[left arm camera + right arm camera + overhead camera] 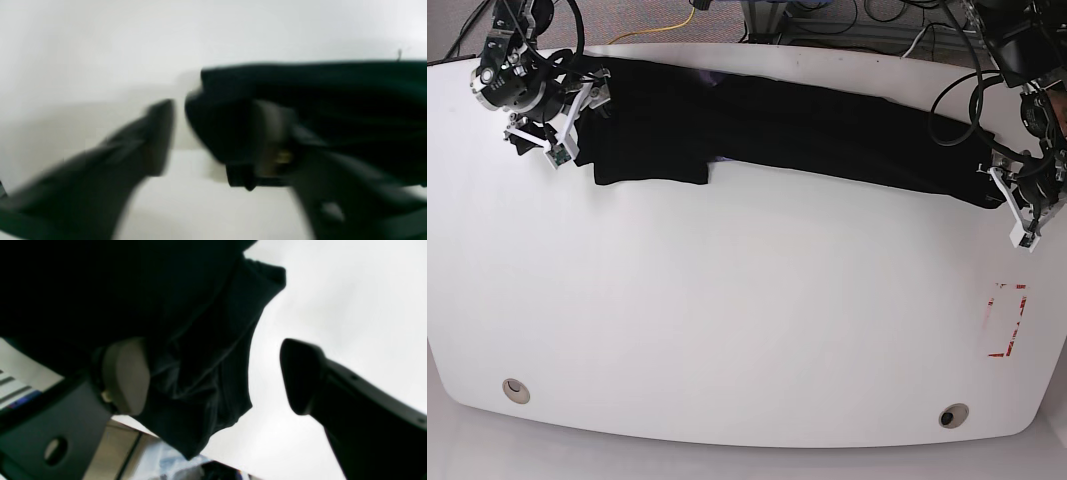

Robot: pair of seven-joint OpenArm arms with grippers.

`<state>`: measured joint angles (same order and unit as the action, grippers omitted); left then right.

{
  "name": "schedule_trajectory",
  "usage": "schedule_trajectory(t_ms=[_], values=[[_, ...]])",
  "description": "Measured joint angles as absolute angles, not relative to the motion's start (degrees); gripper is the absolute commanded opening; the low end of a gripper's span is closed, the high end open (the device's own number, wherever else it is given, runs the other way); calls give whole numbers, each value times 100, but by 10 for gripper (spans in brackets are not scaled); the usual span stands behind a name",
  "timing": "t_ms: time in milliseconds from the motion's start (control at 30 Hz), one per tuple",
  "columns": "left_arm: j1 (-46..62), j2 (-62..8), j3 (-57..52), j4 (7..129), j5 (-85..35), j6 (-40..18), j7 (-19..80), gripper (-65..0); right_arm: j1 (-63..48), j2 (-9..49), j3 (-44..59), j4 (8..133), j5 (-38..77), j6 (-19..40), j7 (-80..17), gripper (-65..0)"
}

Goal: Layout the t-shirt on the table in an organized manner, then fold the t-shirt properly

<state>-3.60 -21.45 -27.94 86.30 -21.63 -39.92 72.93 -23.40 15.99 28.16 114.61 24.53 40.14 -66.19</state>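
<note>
I am looking at one black t-shirt (777, 130) stretching in a long band along the far edge of the white desk (727, 330). My left tool (213, 133) is sitting at one end of the shirt, its two fingers standing apart, fabric lying against one. My right tool (213, 373) is at the other end, fingers apart too, cloth draping over one pad. Nearer me than the shirt, two grommet holes (516, 389) and one red tape mark (1007, 320) are showing.

Black t-shirt (777, 125) stretched along far edge, glossy white table (727, 330)
</note>
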Motion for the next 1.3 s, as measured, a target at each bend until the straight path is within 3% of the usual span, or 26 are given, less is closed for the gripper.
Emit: schedule_trajectory(t_ms=[200, 467, 767, 1033, 1300], values=[[-351, -2305, -2764, 8632, -2250, -3994, 7277, -240, -2255, 1614, 3470, 11463, 2359, 3988, -6764, -62], [-349, -2405, -2783, 8742, -2189, -3994, 7286, -240, -1894, 1623, 4060, 11465, 3468, 3999, -6678, -57], [-370, -2456, -2781, 9170, -2220, -3994, 7282, -242, -1382, 1566, 3721, 11310, 4071, 3992, -6910, -57], [-366, -2440, -2777, 9190, -2213, -3994, 7279, -242, -718, 1406, 3009, 10217, 4077, 4010, -6930, -59], [-355, -2432, -2781, 9188, -2231, -3994, 7301, -242, -340, 1396, 2877, 9354, 3065, 3986, -6628, -59]])
